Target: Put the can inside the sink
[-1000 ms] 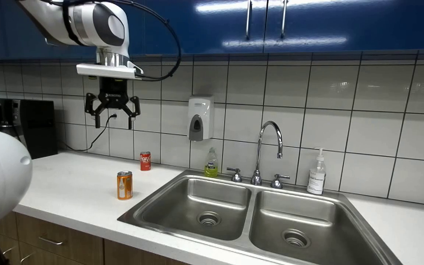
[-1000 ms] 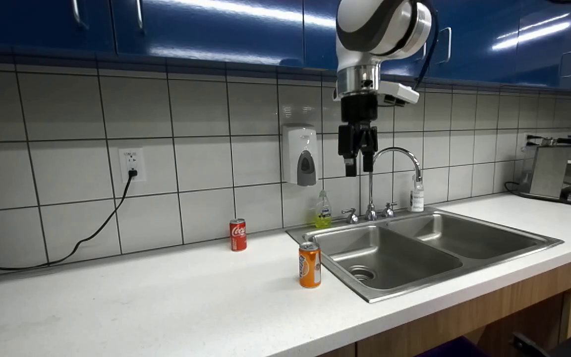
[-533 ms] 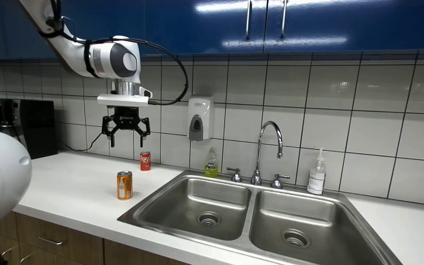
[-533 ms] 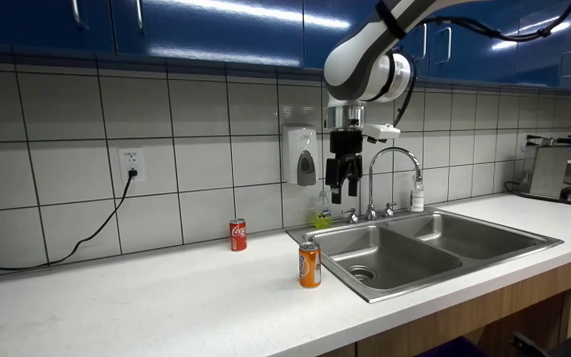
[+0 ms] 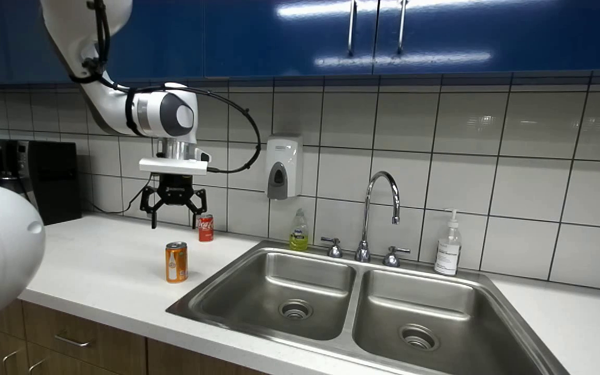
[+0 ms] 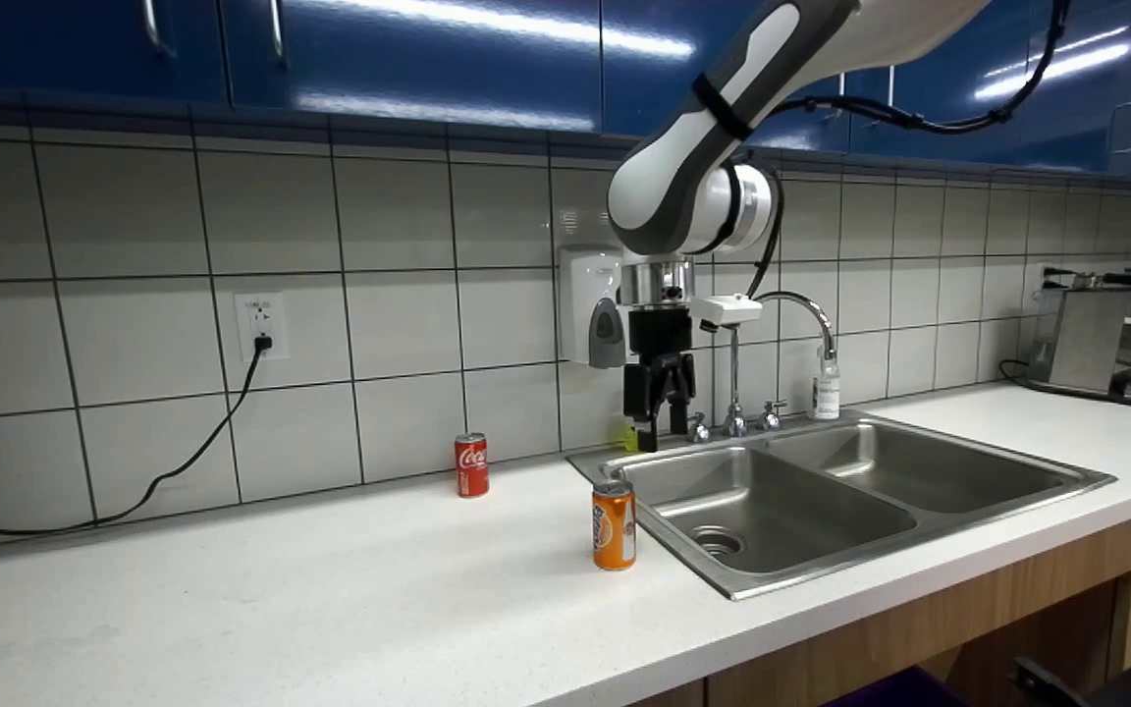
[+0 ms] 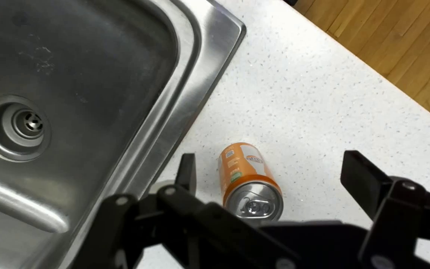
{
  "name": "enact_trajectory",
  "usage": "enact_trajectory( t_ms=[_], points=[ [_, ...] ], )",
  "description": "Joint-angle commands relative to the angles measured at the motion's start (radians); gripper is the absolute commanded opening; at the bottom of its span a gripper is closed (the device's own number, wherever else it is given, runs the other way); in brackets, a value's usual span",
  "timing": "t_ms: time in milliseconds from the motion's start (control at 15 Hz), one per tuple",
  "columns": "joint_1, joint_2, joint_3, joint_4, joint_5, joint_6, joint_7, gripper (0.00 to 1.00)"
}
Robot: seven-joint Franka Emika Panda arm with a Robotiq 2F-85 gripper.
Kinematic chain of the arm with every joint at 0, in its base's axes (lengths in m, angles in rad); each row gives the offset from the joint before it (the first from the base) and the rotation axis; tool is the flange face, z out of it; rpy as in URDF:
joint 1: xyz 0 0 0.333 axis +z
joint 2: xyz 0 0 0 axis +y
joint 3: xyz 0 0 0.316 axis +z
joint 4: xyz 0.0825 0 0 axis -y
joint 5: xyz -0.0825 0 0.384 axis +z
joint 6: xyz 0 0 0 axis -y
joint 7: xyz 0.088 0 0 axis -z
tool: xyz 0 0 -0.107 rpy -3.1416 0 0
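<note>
Wrist view, orange can [image 7: 250,177] upright on counter [image 7: 319,112], outside sink [image 7: 99,104]

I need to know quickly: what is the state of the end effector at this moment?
End effector: open, holding nothing; the orange can stands untouched on the counter.

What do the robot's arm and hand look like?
The arm is rounded and white with dark grey panels and black straps; a black cable loops off it. A silvery collar and white bar sit above the hand, which is black with two jointed fingers and pale lettering.
</note>
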Motion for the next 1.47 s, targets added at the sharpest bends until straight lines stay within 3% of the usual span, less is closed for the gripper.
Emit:
enact_trajectory(
  t_ms=[0, 1400],
  points=[
    [-0.017, 0.060, 0.040, 0.053, 0.038, 0.000, -0.054, 1.00],
    [-0.046, 0.216, 0.095, 0.118, 0.055, 0.060, -0.101, 1.00]
  ],
)
